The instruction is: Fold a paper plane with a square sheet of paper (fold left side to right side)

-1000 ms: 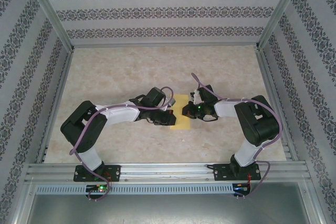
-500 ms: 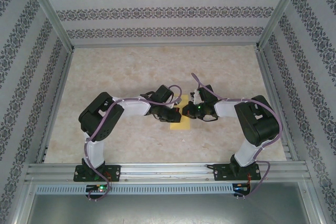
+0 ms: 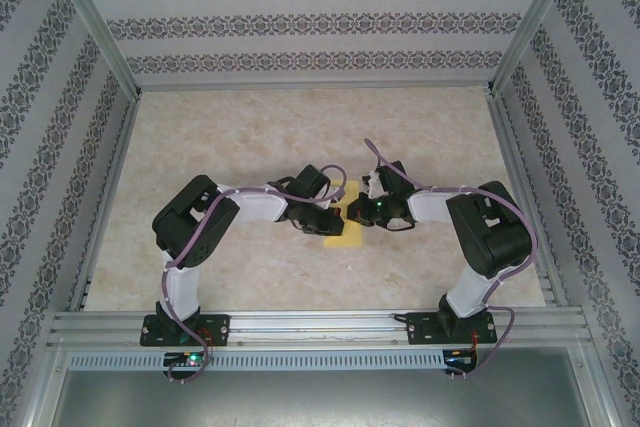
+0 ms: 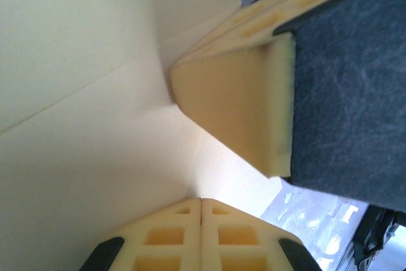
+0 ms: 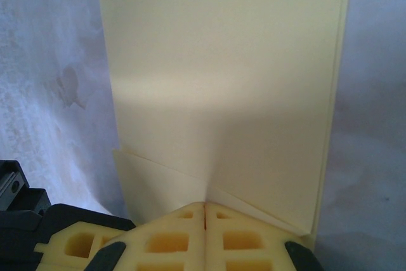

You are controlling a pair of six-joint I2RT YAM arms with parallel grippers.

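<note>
Pressing left hand (image 4: 201, 200) and right hand (image 5: 204, 204), each squeezed tight together, down on the yellow sheet of paper (image 5: 222, 80) lying under their tips on the worktop (image 3: 250, 137).

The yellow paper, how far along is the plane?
Done: the square sheet of paper lies as a narrow rectangle with a doubled edge, so the side-to-side fold looks made. In hand: left gripper and right gripper, both shut, have their tips down on it. Left: nose and wing folds, since no pointed dart shape shows.
</note>
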